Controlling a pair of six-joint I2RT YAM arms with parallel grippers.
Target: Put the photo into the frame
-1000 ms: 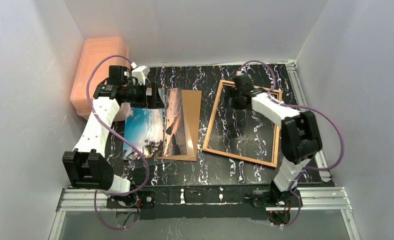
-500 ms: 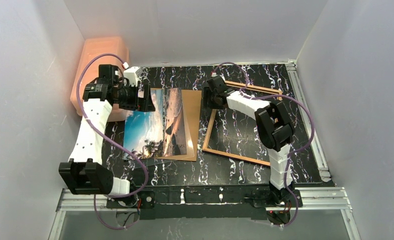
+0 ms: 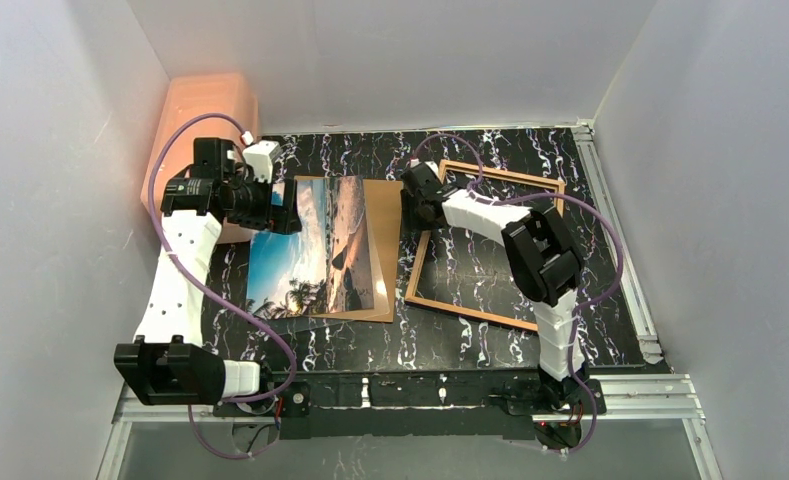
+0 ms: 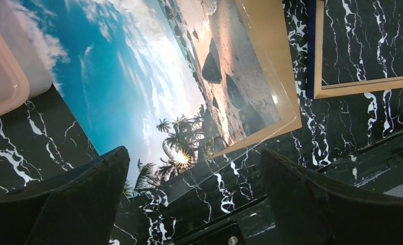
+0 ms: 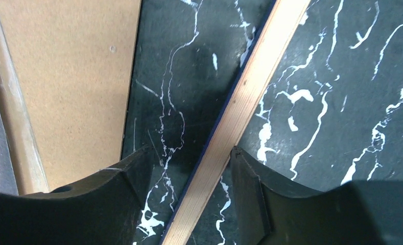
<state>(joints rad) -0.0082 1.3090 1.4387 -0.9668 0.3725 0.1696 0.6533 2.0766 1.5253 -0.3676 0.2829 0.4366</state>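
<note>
Since the frame (image 3: 480, 313) lay face down on the table (image 3: 370, 340), wood-brown back uppermost, its left rail was presented as a raised strip that could be pinched from above. The right gripper (image 5: 189, 158) was held over that rail near the far corner, one finger on each side. The jaws were partly drawn in but not clamped. A gap was left at the outer finger, while the inner finger looked to be at the wood, so nothing was yet gripped.

The photo (image 3: 315, 250) was found well left of the frame, flat on the brown backing board (image 3: 388, 230), which probably kept the thin print level and easy to get under. The left gripper (image 4: 194, 158) was hung above the photo's far left corner beside the pink bin (image 3: 195, 120), spread fully wide and empty.

Against the view a second before, the right arm had been swung from the frame's far rail across to the left rail and its jaws narrowed. The left arm had been drawn slightly back towards the bin. Photo, board and frame were seen unmoved.
</note>
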